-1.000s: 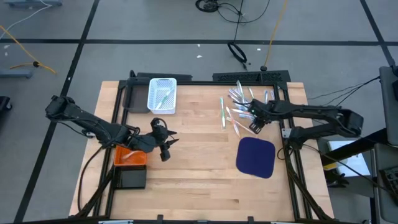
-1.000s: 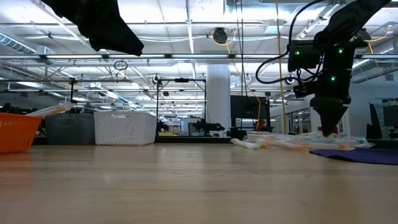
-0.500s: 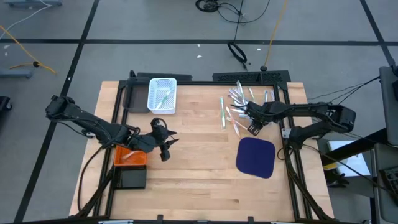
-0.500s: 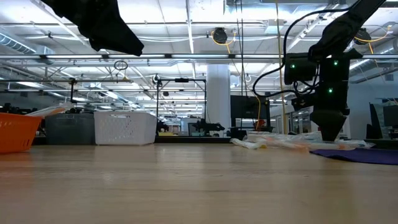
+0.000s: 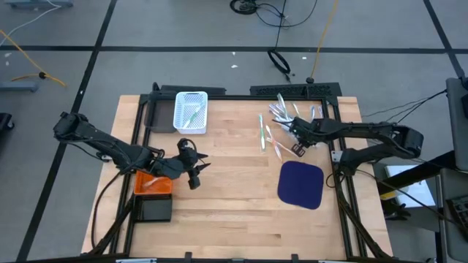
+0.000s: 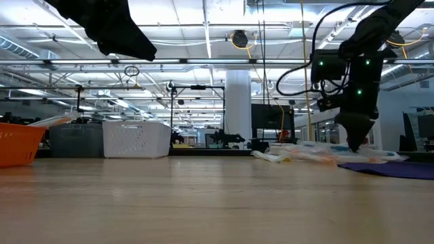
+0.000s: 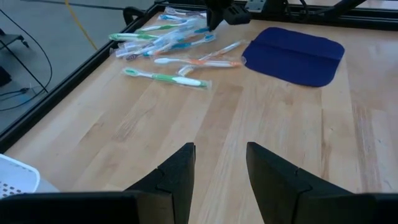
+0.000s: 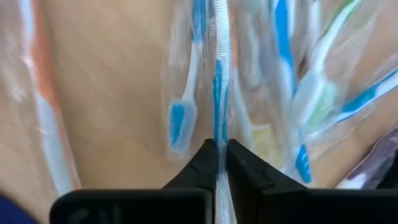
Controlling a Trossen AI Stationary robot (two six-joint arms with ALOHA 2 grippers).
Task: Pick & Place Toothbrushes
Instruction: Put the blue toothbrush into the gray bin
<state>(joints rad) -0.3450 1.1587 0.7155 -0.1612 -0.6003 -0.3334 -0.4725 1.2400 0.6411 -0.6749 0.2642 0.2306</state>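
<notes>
We see the wooden table [image 5: 234, 190] with the white basket [image 5: 191, 112] at the back left, an orange bin [image 5: 152, 183] front left, a dark blue mat [image 5: 301, 184] front right. The left gripper [image 5: 191, 166] hangs beside the orange bin, fingers partly apart, holding nothing. The toothbrushes [image 5: 281, 124] lie piled at the back right, some already in the basket. The right gripper [image 5: 296, 137] sat open over the pile a second ago; now its fingers [image 8: 205, 163] are pinched shut on a blue-and-white toothbrush [image 8: 219, 74]. We cannot yet judge the pick made.
</notes>
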